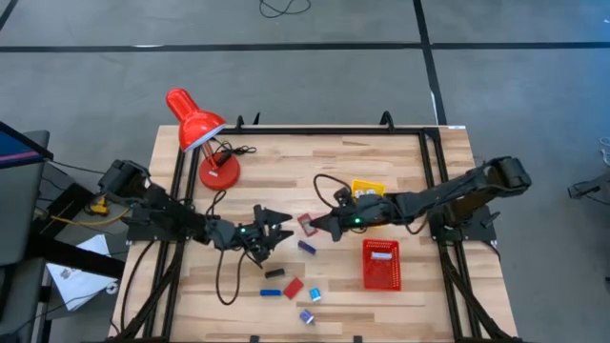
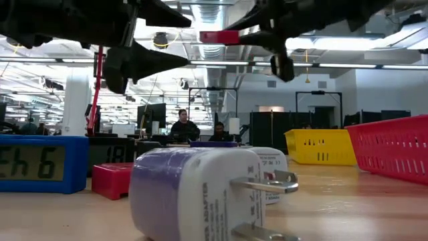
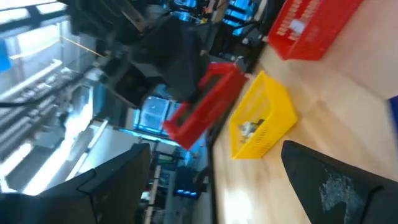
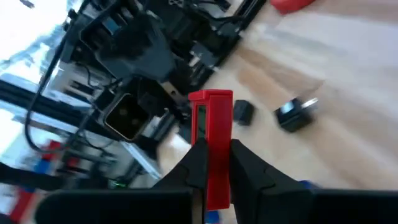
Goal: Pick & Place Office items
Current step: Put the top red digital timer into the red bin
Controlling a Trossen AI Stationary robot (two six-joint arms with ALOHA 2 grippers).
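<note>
My right gripper reaches in from the right over the middle of the table and is shut on a short red bar. My left gripper hangs open just left of that bar, fingers spread and touching nothing. In the low view both grippers are well above the table, the left facing the right. Other office items lie on the wood nearer me: a blue bit, a black piece, a blue bar, a red block, a light-blue bit and a white-and-purple plug. My right gripper pinches the red bar between its two fingers, one finger on each flat side. The fingers come level from the table's right and lie along the bar. Its free end sticks out past the fingertips toward the left gripper. The bar is lifted clear and held level.
A yellow tray sits behind the right arm and a red mesh basket sits in front of it. A red desk lamp stands at the far left, its cord looping across the wood. A blue clock sits at the near edge.
</note>
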